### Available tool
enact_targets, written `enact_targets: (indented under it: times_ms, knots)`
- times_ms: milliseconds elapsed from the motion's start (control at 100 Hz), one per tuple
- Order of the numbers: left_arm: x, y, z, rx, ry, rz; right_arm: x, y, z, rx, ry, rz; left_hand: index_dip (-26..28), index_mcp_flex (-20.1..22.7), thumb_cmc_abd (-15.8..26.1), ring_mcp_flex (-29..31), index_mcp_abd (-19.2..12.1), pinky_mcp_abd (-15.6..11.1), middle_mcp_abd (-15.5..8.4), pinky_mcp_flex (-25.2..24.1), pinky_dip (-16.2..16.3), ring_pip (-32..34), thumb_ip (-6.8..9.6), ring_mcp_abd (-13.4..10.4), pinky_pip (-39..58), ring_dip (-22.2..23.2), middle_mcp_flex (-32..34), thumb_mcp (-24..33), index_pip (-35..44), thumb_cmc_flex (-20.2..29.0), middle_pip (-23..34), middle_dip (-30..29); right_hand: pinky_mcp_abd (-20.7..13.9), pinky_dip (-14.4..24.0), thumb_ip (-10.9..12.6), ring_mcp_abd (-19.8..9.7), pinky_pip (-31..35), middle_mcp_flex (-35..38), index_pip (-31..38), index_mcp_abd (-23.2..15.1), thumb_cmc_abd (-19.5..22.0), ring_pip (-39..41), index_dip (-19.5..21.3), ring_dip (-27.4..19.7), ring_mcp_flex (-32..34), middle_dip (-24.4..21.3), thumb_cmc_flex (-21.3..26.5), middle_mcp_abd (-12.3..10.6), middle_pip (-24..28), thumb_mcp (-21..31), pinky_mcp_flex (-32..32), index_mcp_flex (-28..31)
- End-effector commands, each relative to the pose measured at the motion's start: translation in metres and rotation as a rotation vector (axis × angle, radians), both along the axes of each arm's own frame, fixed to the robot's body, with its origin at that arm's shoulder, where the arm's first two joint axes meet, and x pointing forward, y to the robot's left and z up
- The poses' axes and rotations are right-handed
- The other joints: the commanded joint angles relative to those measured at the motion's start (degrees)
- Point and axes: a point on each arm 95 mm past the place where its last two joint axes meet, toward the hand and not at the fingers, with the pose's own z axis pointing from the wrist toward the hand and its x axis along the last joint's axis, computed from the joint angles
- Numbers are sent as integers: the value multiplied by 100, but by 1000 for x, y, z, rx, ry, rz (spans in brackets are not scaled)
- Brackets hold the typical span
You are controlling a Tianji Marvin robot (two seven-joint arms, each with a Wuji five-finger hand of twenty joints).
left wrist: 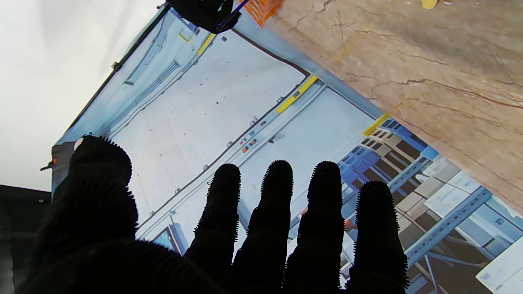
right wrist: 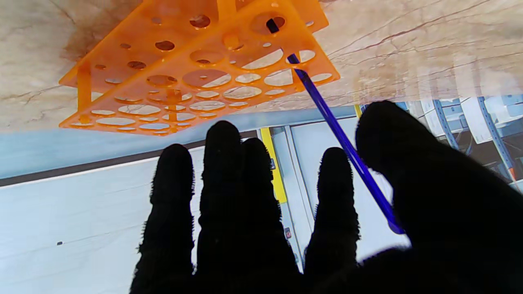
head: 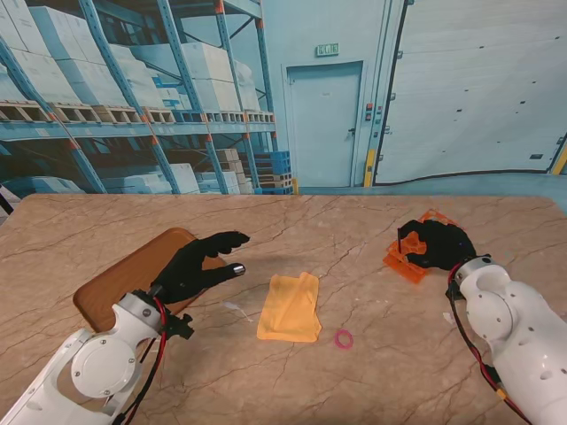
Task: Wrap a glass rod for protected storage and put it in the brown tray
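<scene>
My right hand [right wrist: 286, 212] reaches the orange rack [right wrist: 196, 65] with fingers spread, the blue glass rod [right wrist: 343, 143] standing in it between thumb and forefinger, unpinched; I should close gently and lift straight along its axis; my left hand [head: 202, 263] waits wide above the brown tray [head: 124, 279].

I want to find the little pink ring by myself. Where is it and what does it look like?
Look at the marble table. In its middle lies a folded yellow cloth; the pink ring lies flat just to the cloth's right, nearer to me. It is the only small pink loop there.
</scene>
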Motion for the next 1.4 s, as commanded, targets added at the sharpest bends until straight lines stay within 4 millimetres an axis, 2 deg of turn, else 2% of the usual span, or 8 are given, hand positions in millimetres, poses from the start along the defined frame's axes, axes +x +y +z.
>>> enact_targets:
  times_ms: [0,330,400,680,1000,1190,1290,1390]
  knots:
    - [-1,-1,-3,-2,14,3,2,4,-3,6,-5,-4,64,31,236,-34,-172,88,45,-71,86,-37,184,10,24,-15,19,-168,-94,118,-127,-35,5,44,-181,17,79,201,82,-169,-79,-25,49,-30,176,-87,116,-140,-45,308,-10,157]
    - [0,0,-5,-3,17,5,16,6,-14,84,-21,-48,64,38,273,-37,-165,95,46,-68,77,-22,186,27,49,-13,26,-217,-91,149,-122,-34,107,-17,-221,80,24,612,188,-180,-16,-200,82,-166,323,-203,111,-194,-90,444,7,573]
    - [0,0,-5,-3,18,4,19,6,-16,90,-19,-53,64,41,275,-34,-173,97,53,-72,74,-18,186,17,49,-13,25,-226,-90,153,-123,-35,126,-48,-486,87,15,722,239,-234,-15,-309,-93,-249,356,-283,190,-245,-160,347,7,719]
    - [1,0,-6,-1,23,5,28,8,-21,119,-4,-63,62,39,288,-32,-175,91,45,-69,65,-14,188,31,57,-14,26,-256,-92,163,-126,-37,190,-115,-931,107,-20,1204,760,-384,66,-506,-623,-393,464,-487,537,-334,-434,48,27,1035]
    - [2,-1,-7,0,27,3,31,12,-23,129,-8,-70,63,46,298,-28,-181,99,43,-71,59,-6,190,26,64,-13,33,-279,-86,176,-119,-34,218,-150,-909,118,19,1543,1218,-550,473,-634,-973,-489,625,-548,947,-333,-529,-295,82,1231]
    - [2,0,-8,0,27,2,31,15,-23,145,-10,-86,61,43,308,-36,-167,91,45,-76,56,-10,191,28,66,-15,27,-287,-89,185,-123,-36,222,-160,-892,146,29,1459,1177,-501,401,-658,-1015,-503,605,-548,952,-269,-537,-329,75,1121]
    - [2,0,-8,0,29,2,31,17,-23,154,-8,-92,61,39,310,-35,-178,100,52,-78,54,-9,191,26,65,-15,23,-293,-89,184,-124,-36,211,-186,-837,153,27,1282,922,-441,212,-631,-892,-489,530,-507,750,-216,-451,-13,46,922]
    - [2,0,-8,-1,27,3,31,19,-23,162,-3,-93,62,44,308,-29,-178,98,44,-77,53,-5,191,28,66,-13,32,-297,-87,188,-121,-35,215,-191,-842,147,24,1271,892,-444,145,-624,-840,-487,528,-506,727,-217,-436,39,36,929]
